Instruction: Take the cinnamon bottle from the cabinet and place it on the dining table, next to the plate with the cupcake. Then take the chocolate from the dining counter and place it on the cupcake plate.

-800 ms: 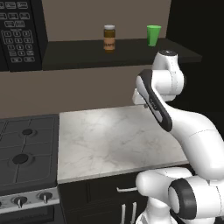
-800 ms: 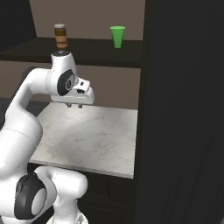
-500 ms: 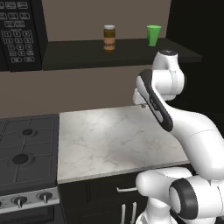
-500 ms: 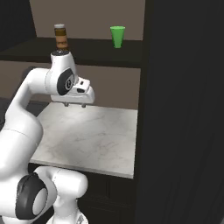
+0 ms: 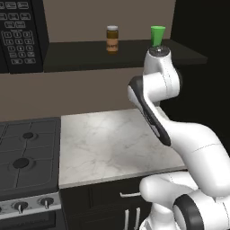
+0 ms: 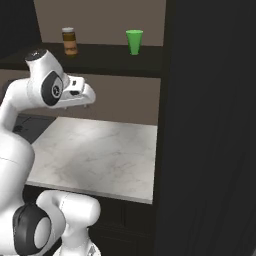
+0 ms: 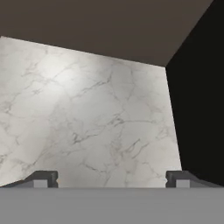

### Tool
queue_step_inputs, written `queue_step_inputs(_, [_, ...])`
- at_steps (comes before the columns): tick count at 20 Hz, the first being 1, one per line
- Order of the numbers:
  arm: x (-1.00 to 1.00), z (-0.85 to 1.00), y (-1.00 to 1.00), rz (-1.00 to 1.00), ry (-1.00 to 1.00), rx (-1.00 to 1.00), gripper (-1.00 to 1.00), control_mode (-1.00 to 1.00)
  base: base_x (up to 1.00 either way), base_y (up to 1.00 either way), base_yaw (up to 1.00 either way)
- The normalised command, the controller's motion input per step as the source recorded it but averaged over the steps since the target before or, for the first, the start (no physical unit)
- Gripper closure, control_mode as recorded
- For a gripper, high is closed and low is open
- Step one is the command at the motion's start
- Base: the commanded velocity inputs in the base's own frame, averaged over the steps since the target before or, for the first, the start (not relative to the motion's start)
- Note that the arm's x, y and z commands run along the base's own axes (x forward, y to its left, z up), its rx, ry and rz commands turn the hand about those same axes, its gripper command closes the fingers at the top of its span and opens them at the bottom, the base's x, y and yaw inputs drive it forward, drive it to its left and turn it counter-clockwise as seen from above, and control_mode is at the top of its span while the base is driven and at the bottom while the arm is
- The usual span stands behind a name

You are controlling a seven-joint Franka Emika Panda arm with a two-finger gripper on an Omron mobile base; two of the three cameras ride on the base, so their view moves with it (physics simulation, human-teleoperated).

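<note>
Right base view has the cinnamon bottle (image 6: 69, 41) standing upright on the cabinet (image 6: 100, 57) shelf, long axis vertical, at about eleven o'clock from the gripper (image 6: 86, 96), which hangs lower, just under the shelf's front edge. So the reach, I judge, is up and a touch to the robot's left. In the left base view the bottle (image 5: 112, 39) sits at roughly eleven o'clock from the wrist, with a green cup (image 5: 157, 35) well apart from it at its three o'clock. On the hand view the jaws are spread wide and empty, tips at the bottom corners, looking down at the marble worktop (image 7: 87, 122), not at the jar. The label's lettering is too small to read, and the arm's own links cover the fingers in the left base view.
</note>
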Motion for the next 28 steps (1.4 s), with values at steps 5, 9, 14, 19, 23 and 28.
queue_step_inputs(5, [-0.12,0.02,0.46,0.11,-0.11,0.00,-1.00,-1.00,0.00,0.00,0.00])
queue_step_inputs(9, [0.01,0.62,0.12,0.14,-0.14,0.04,-1.00,-1.00,0.00,0.00,0.00])
queue_step_inputs(14, [0.13,0.86,0.00,0.12,-0.12,0.18,-1.00,-1.00,0.00,0.00,0.00])
queue_step_inputs(19, [0.77,0.75,0.03,0.10,-0.07,0.15,-1.00,-1.00,0.00,0.00,0.00])
queue_step_inputs(23, [0.71,0.59,0.19,0.00,0.00,0.00,-1.00,-1.00,0.00,0.00,0.00])
queue_step_inputs(28, [0.34,0.33,0.08,0.00,-0.03,0.00,-1.00,-1.00,0.00,0.00,0.00])
